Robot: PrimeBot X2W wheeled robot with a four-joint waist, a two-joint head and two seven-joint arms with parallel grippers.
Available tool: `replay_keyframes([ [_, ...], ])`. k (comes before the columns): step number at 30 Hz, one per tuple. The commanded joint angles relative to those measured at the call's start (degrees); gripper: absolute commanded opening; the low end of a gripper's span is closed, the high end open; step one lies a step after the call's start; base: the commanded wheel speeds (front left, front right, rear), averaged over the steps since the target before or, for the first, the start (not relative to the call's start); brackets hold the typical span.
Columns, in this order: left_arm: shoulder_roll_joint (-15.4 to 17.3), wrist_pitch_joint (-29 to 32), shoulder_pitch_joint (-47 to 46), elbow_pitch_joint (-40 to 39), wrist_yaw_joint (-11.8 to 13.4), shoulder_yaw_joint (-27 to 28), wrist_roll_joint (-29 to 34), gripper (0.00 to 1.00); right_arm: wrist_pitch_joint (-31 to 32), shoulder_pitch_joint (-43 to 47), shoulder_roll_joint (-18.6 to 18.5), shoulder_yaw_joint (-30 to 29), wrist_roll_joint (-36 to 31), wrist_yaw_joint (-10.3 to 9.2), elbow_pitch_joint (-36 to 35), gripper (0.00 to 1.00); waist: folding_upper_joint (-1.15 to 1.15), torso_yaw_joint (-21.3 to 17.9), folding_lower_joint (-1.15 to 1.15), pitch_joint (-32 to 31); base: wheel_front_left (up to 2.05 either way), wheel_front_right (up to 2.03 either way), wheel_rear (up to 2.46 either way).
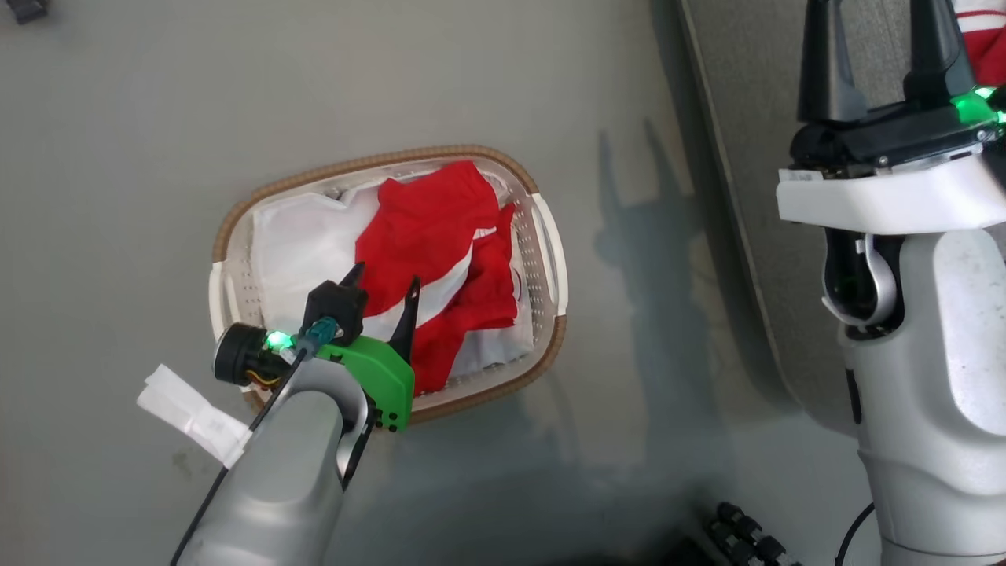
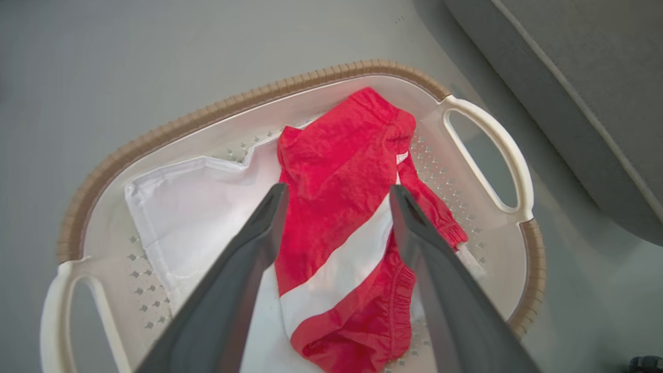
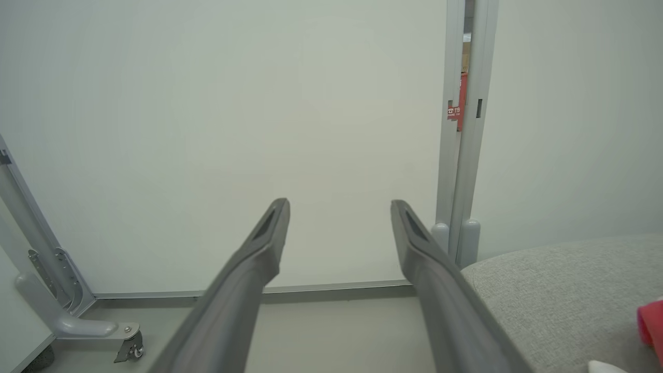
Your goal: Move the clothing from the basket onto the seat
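The basket [image 1: 393, 161] stands on the grey floor, holding a white liner sheet [image 2: 197, 217] and red clothing [image 1: 428, 228] with a broad white stripe [image 2: 336, 166]. My left gripper [image 1: 385, 275] hovers open over the basket's near side; its fingers straddle the red cloth from above without touching it [image 2: 336, 191]. The seat [image 1: 754, 196] lies to the right of the basket. A second red garment with white trim [image 1: 982, 39] rests on the seat [image 3: 559, 290]. My right gripper [image 1: 880, 23] is raised over the seat, open and holding nothing [image 3: 339, 204].
A white tag [image 1: 189, 413] sticks out beside my left forearm. A dark object [image 1: 747, 534] sits on the floor at the bottom right. Beyond the seat are a pale wall, a grey post [image 3: 461, 155] and a metal foot with a caster [image 3: 67, 321].
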Motion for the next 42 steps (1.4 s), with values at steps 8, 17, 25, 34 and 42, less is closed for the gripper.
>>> replay_keyframes([
  [8,0.44,0.03,-9.03,10.63,-1.42,-4.35,1.64,1.00,0.00,-3.89,-0.03,-0.28,1.79,-0.06,-3.68,1.00,0.00,-5.57,0.00,10.70,0.00,0.00,0.00],
  [17,0.80,0.03,-14.24,17.61,-1.75,-9.29,4.30,1.00,0.00,-5.37,-0.05,-1.54,3.89,-0.06,-4.64,1.00,0.00,-7.07,0.00,15.13,0.00,0.00,0.00],
  [25,0.53,0.03,-16.40,18.13,2.45,-10.67,5.45,1.00,0.00,-4.32,-0.07,-3.33,3.50,-0.06,-5.06,1.00,0.00,-6.82,0.00,16.75,0.00,0.00,0.00],
  [34,0.45,0.73,-19.32,20.55,5.27,-11.20,4.73,1.00,0.00,-3.65,-0.07,-3.92,3.76,-0.07,-5.49,1.00,0.00,-6.46,0.00,17.53,0.00,0.00,0.00],
  [42,0.39,4.15,-19.51,21.80,3.38,-10.81,2.48,0.00,0.00,-3.20,-0.07,-3.69,4.11,-0.06,-5.23,1.00,0.00,-6.32,0.00,17.53,0.00,0.00,0.00],
])
